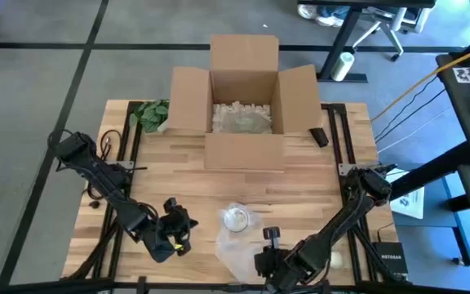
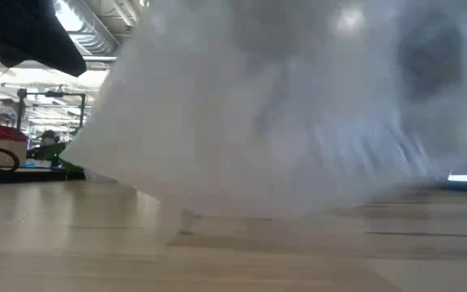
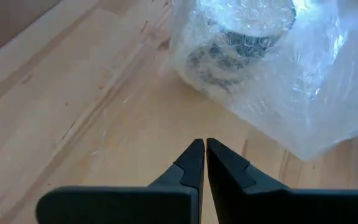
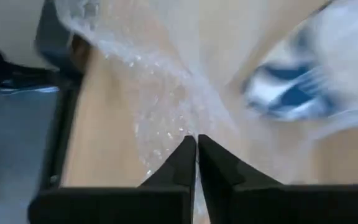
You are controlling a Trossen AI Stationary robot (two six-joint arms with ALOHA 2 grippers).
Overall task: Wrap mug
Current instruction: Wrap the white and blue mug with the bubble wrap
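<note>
The mug (image 1: 237,218) sits near the table's (image 1: 300,188) front edge, blue-patterned and swathed in bubble wrap (image 3: 303,93). The right gripper (image 4: 196,142), at its five o'clock, pinches the wrap. The left gripper (image 3: 205,149), at nine o'clock, is closed on nothing. The low view shows mostly blurred wrap. Bare wood lies before the cardboard box (image 1: 244,102) at twelve.

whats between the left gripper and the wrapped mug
Only bare wooden table, as the left wrist view shows: left gripper, mug.
</note>
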